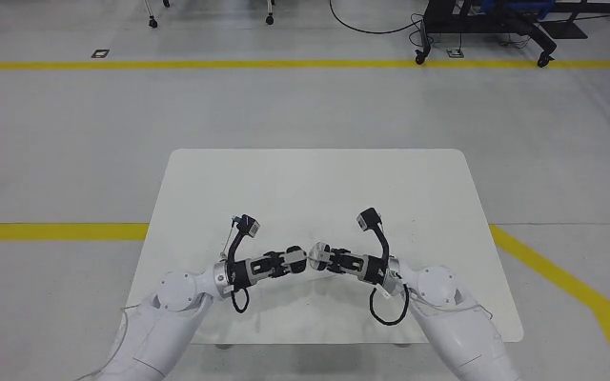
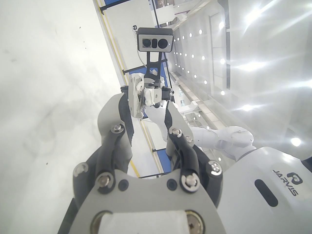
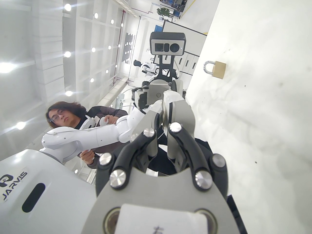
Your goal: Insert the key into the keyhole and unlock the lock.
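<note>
A brass padlock point(image 3: 217, 69) with a silver shackle lies flat on the white table point(image 3: 258, 103). My two grippers meet tip to tip above the table's front middle. My right gripper point(image 3: 163, 107) point(image 1: 320, 256) is shut, its taped fingers pinching a thin dark metal piece that looks like the key point(image 2: 141, 99); most of it is hidden. My left gripper point(image 2: 146, 109) point(image 1: 294, 260) is open, its fingers point(image 2: 123, 113) on either side of the right gripper's tip, one of them close against a taped pad.
The white table point(image 1: 315, 181) stretches bare ahead of the arms to its far edge. Yellow floor lines run past it on both sides, and wheeled frames point(image 1: 496, 29) stand on the floor far behind.
</note>
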Available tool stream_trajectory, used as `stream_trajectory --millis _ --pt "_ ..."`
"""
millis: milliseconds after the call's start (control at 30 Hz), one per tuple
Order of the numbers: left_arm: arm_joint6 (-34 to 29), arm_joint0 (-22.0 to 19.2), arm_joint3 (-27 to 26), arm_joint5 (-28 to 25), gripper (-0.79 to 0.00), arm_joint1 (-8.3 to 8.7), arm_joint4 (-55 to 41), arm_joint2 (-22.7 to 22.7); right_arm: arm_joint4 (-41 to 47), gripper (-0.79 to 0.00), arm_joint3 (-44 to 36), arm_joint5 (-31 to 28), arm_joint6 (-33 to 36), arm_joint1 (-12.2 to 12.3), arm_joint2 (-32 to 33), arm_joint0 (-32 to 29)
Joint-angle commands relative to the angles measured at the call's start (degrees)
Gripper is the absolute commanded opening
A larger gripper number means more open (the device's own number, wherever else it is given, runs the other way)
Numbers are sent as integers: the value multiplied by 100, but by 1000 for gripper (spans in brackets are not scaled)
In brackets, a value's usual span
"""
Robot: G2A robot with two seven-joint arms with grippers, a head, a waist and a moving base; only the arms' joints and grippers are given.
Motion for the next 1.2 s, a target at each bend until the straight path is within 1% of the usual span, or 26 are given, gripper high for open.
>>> stream_trajectory --millis 0,133,233,300,600,633,667,700,733,833,900,933,967,1033,1067,1100,1167 --pt "-7 -10 7 2 -545 -3 -2 6 6 -785 -41 -2 -7 2 -3 -46" --pt "11 -22 13 23 -631 -1 91 4 26 -785 -114 7 -27 12 25 -128" --pt "50 -5 44 57 -763 -7 64 12 3 -785 -156 13 -55 21 54 -170" --pt "33 -1 69 65 -785 -13 18 28 -15 -785 -194 22 -62 28 74 -200" --pt "-1 -17 138 83 -739 -32 4 79 -139 -785 -312 97 -72 44 79 -266" --pt "-7 -16 136 84 -723 -32 7 79 -140 -785 -313 99 -74 44 78 -266" --pt "-15 -17 132 91 -665 -32 8 78 -147 -785 -310 107 -80 44 78 -264" --pt "-31 -16 127 102 -585 -31 0 78 -143 -785 -307 107 -97 43 79 -262" --pt "-50 -16 120 110 -523 -31 -9 76 -144 -785 -302 106 -101 43 77 -259" --pt "-107 -21 111 111 -502 -30 -21 73 -143 -785 -284 106 -105 40 68 -239" --pt "-124 -32 118 116 -505 -32 -34 73 -138 -785 -270 106 -107 38 58 -223" --pt "-140 -40 123 128 -520 -34 -36 82 -136 -785 -267 102 -92 36 49 -212" --pt "-151 -53 131 138 -557 -36 -42 88 -125 -785 -255 106 -85 34 42 -203" --pt "-161 -79 153 146 -677 -43 -43 105 -114 -785 -232 110 -81 31 34 -178" --pt "-158 -92 168 151 -773 -47 -46 113 -109 -785 -218 110 -78 30 31 -163" --pt "-158 -107 180 160 -785 -51 -45 122 -104 -785 -204 110 -74 29 30 -148" --pt "-163 -142 207 171 -785 -58 -50 135 -86 -785 -175 123 -59 27 30 -120"
